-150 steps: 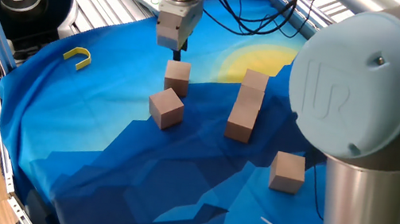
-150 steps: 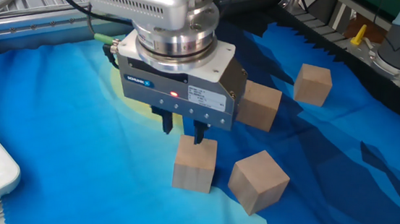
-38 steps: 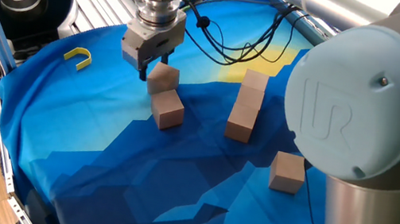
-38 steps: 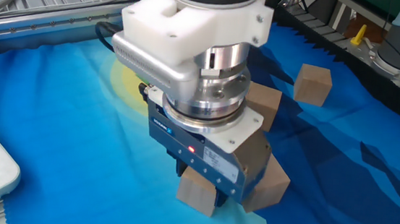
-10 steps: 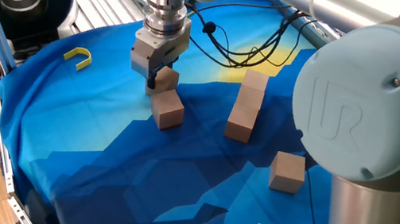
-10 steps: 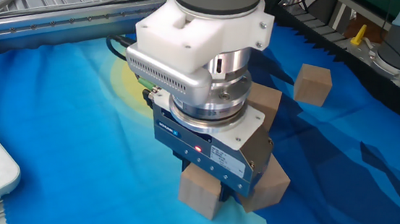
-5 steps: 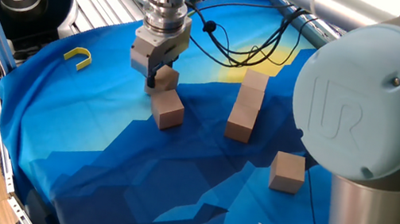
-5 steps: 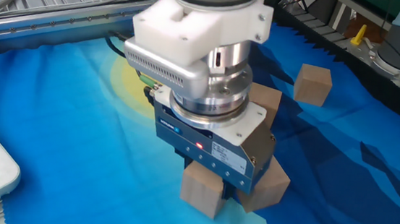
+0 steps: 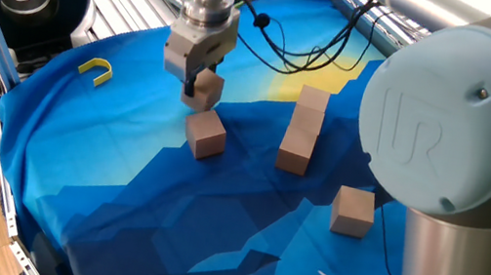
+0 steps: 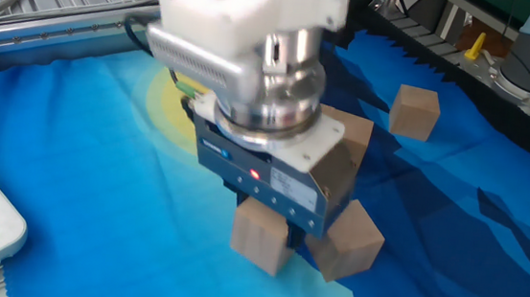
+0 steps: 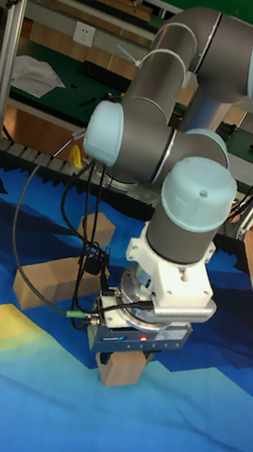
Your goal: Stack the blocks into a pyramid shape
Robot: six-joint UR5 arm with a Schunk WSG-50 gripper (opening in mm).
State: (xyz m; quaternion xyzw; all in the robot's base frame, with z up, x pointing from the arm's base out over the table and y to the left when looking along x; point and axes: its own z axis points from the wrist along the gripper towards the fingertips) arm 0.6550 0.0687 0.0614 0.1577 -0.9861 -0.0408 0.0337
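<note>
arm: UR5 arm (image 9: 448,140) fills the right foreground of one fixed view; wrist reaches to the far-left part of the cloth.
cloth: blue cloth (image 9: 117,196) with a yellow patch covers the table; all blocks are on or above it.
row of blocks: landmark. Row of blocks (image 9: 301,127), touching end to end, mid-cloth, long axis running away from the camera in one fixed view. Exact count hard to tell, looks like three.
gripper: gripper (image 9: 196,88) pointing straight down, left of the row, well apart from it. Jaws pinch a wooden cube on two opposite faces.
held block: held block (image 9: 204,91) appears lifted just clear of the cloth; the other fixed view is motion-blurred, so clearance is a judgement. Same block in the tall fixed view (image 11: 124,369), under the flange.
loose block: loose block (image 9: 205,134) just below and beside the held one, nearer the camera, left of the row. Apart or touching: cannot tell.
far block: far block (image 9: 352,211) alone, right of the row's near end, well apart.
yellow piece: yellow U-shaped piece (image 9: 95,68) far left of the row, not part of the task.
key relation: row lies to the right of the jaws in one fixed view; the carry goes that way, either extending the base or onto its top.
risk: row's long axis and the held cube's faces look unaligned; a wrist turn is probably needed before setting down.
</note>
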